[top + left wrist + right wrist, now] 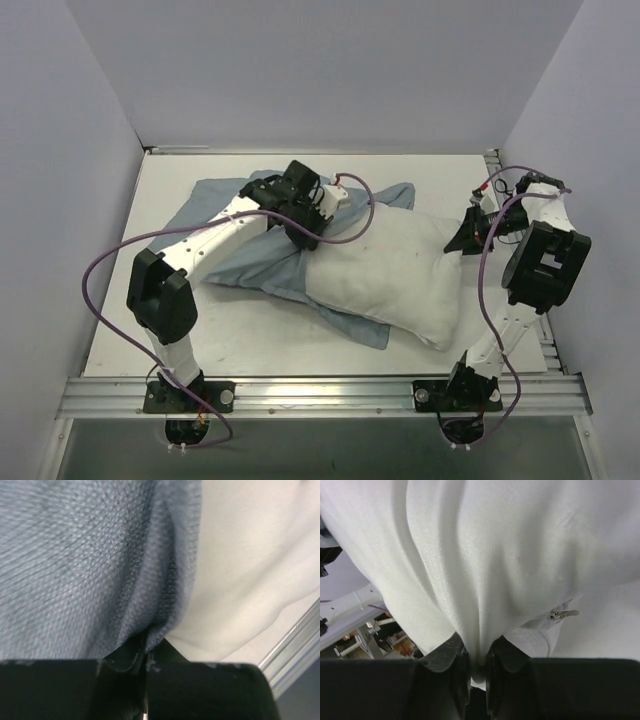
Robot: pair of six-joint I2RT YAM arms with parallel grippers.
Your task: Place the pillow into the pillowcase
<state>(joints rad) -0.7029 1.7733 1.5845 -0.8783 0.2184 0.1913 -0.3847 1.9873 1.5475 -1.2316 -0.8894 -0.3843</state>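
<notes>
The pillow [390, 275] lay with only its left end in the mouth of the blue pillowcase, which spread out past the pillow's left end. By my judgement, insertion had begun; drawing the case over the rest of the pillow remained. The left arm stretched to the pillow's left end, and the left gripper [305, 238] pinched a fold of blue cloth just beside it. The right arm was bent at the pillow's right end, and the right gripper [465, 240] clamped white fabric near a zipper pull [563, 614].
</notes>
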